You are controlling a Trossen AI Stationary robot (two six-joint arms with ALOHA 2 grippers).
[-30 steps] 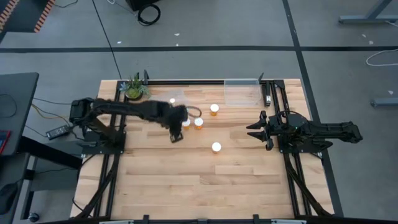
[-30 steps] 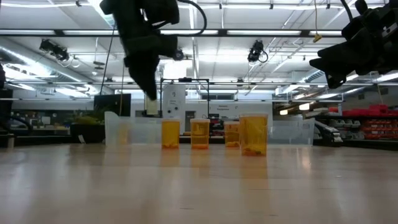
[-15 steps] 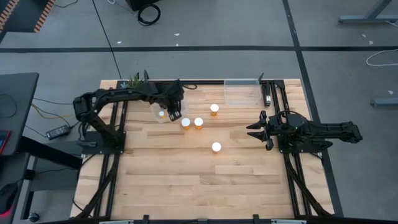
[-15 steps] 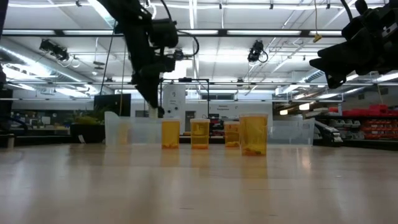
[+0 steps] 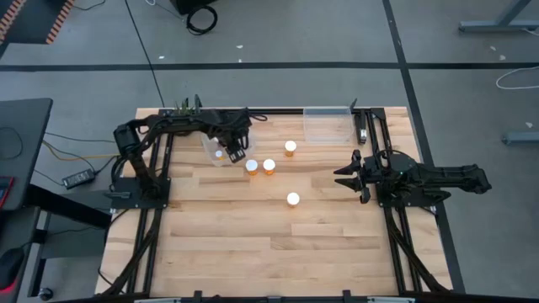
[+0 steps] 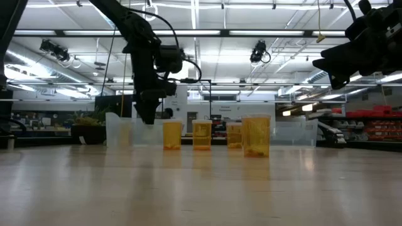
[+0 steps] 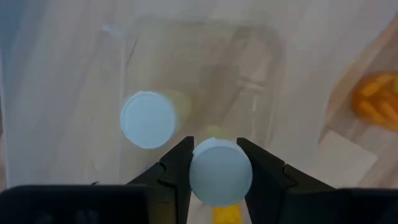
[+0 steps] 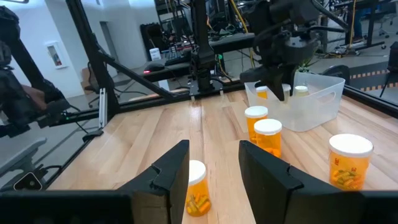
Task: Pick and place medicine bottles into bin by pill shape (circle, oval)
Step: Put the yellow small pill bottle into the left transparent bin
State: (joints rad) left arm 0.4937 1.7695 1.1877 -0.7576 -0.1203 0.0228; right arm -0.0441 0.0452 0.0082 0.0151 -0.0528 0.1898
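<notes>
From above, the left gripper [image 5: 235, 145] reaches over a clear bin [image 5: 217, 151] near the table's [image 5: 253, 252] far left edge, beside a small green plant [image 5: 180, 109]. Four white-capped medicine bottles stand on the open wood: two side by side just right of that bin [image 5: 252, 167] [image 5: 269, 166], one farther back [image 5: 290, 148], and one nearer the middle [image 5: 292, 199]. A second clear bin [image 5: 327, 124] sits at the far right edge. The right gripper [image 5: 344, 177] waits over the table's right side, well apart from the bottles.

At table height, the left gripper [image 6: 147, 112] hangs low over the left clear bin [image 6: 119, 132], with orange bottles [image 6: 255, 135] lined up to its right. The right arm [image 6: 364, 37] hovers high at the right.

The left wrist view shows the fingers [image 7: 174, 171] clamped on a white-capped bottle [image 7: 221, 172] directly above the clear bin [image 7: 261, 81], where another white-capped bottle [image 7: 148, 119] already stands inside.

In the right wrist view, the right arm's own fingers [image 8: 174, 168] hold nothing; they sit apart, partly open. Beyond them stand four orange bottles [image 8: 268, 135], and the left gripper [image 8: 277, 87] is over the bin [image 8: 317, 99].
</notes>
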